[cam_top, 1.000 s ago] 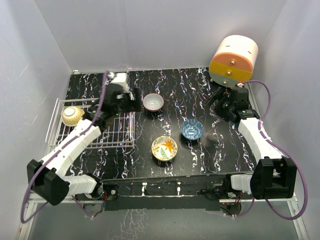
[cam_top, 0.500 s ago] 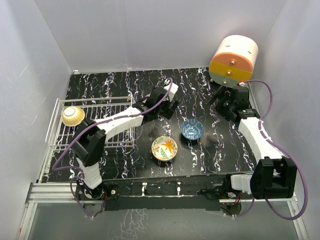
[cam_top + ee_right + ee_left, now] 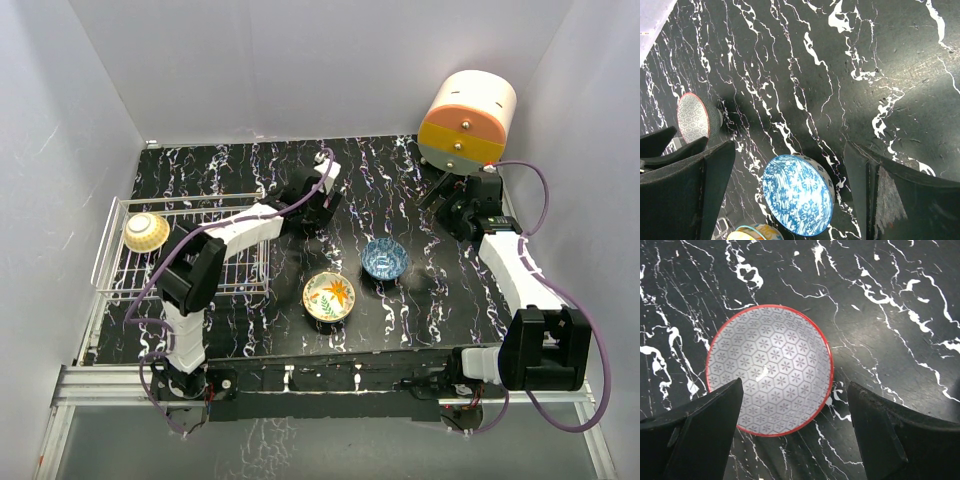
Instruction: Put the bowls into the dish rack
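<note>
A grey-white patterned bowl with a red rim [image 3: 770, 370] sits upright on the black marbled table. My left gripper [image 3: 795, 386] hovers open right above it, one finger over its near-left rim, the other beside it to the right. In the top view the left gripper [image 3: 304, 210] hides this bowl. The blue-white bowl [image 3: 384, 258] and the flowered bowl [image 3: 329, 296] stand on the table's middle. A cream-yellow bowl [image 3: 146, 232] lies in the white wire dish rack [image 3: 215, 275] at the left. My right gripper [image 3: 447, 198] stands open and empty at the right, looking at the blue-white bowl [image 3: 797, 195].
An orange-and-cream round drawer unit [image 3: 466, 120] stands at the back right corner, just behind the right gripper. White walls close in the table on three sides. The left arm stretches diagonally over the rack's right end.
The left arm has swung from over the rack to the right and now hangs over the grey-white bowl. The right gripper has barely moved.
</note>
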### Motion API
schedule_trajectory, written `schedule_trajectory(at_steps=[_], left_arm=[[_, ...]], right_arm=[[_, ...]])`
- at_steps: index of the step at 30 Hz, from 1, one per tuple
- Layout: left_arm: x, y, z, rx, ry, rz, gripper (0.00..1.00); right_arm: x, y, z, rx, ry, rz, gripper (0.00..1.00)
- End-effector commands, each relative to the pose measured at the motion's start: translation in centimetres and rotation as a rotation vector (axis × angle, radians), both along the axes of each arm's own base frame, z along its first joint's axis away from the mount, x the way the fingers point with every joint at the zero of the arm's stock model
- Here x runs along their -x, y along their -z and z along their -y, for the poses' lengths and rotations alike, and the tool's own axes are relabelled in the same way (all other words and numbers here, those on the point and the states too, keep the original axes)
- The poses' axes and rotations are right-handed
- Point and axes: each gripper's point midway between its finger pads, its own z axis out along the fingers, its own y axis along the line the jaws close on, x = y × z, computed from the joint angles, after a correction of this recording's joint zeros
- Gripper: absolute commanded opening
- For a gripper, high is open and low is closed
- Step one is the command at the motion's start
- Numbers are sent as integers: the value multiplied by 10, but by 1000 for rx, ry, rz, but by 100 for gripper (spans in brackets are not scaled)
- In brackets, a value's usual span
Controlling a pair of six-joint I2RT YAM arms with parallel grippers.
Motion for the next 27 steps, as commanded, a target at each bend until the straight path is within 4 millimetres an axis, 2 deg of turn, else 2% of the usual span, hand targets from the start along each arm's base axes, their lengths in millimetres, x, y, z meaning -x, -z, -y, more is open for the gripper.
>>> schedule_trajectory(at_steps=[1, 5, 8, 12, 23, 25, 26, 27], left_arm=[[8, -12, 17, 72, 54, 6, 82], [16, -15, 18, 107, 70, 4, 82], [17, -3, 20, 86, 83, -25, 82], [13, 17, 21, 41, 100, -54, 82], [-5, 45, 12, -55, 74, -52, 80], [-7, 48, 11, -63, 67, -51, 77], [-7, 50, 9, -71, 62, -50, 72], [-8, 52, 8, -80, 58, -48, 61]], right_arm=[[-14, -19, 1, 0, 3, 82, 94], [-14, -15, 2, 1, 5, 77, 94], [-13, -12, 1, -4, 2, 69, 94], [-12, -9, 1, -6, 4, 64, 94], [-13, -6, 5, -2, 9, 59, 94], [-13, -4, 5, -3, 9, 55, 93], [-13, -4, 5, -3, 8, 57, 94], [-13, -3, 4, -4, 7, 54, 94]])
